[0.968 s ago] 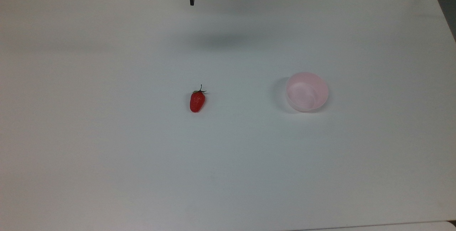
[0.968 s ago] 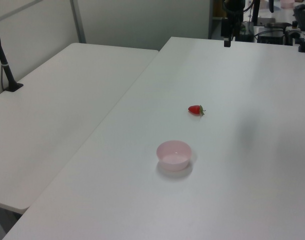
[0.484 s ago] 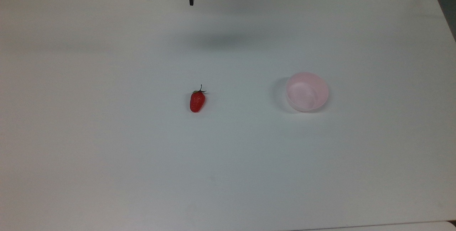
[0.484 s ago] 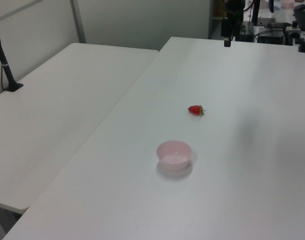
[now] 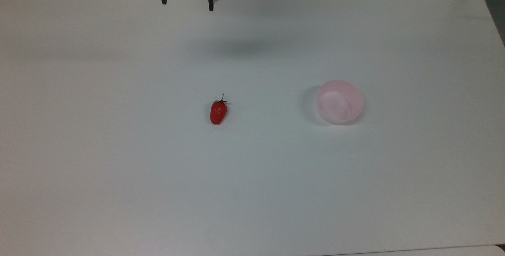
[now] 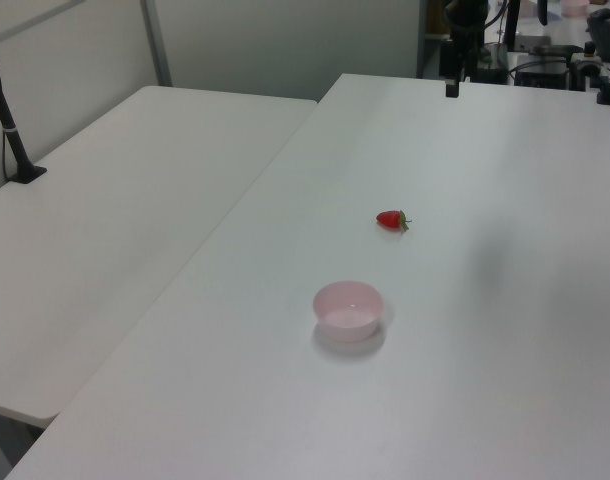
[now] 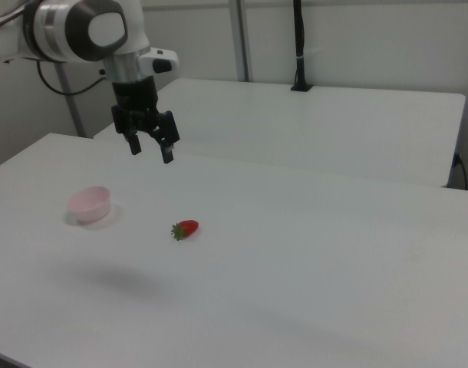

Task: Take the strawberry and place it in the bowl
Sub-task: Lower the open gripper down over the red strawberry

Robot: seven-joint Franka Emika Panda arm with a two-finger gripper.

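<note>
A broad white table [image 5: 118,169] carries the scene, with a second white table [image 6: 105,230] alongside it and grey walls behind. The strawberry [image 5: 218,112] lies on its side near the table's middle, its green cap toward the top view's far edge; in the right view it is [image 7: 186,228]. The bowl [image 5: 339,101] stands upright and empty, well apart from the berry toward the top view's right edge (in the left view it sits nearer the camera, at [image 6: 349,310]).

The gripper [image 5: 186,2] hangs high above the far edge of the table, fingers spread wide and holding nothing; the right view shows it clearly at [image 7: 151,148].

By my judgement the task has barely begun: nothing is grasped, and reaching, closing, lifting, carrying and releasing all remain.

Against the earlier frames, the gripper has crept slightly forward from the far edge; the strawberry and bowl have not moved.
</note>
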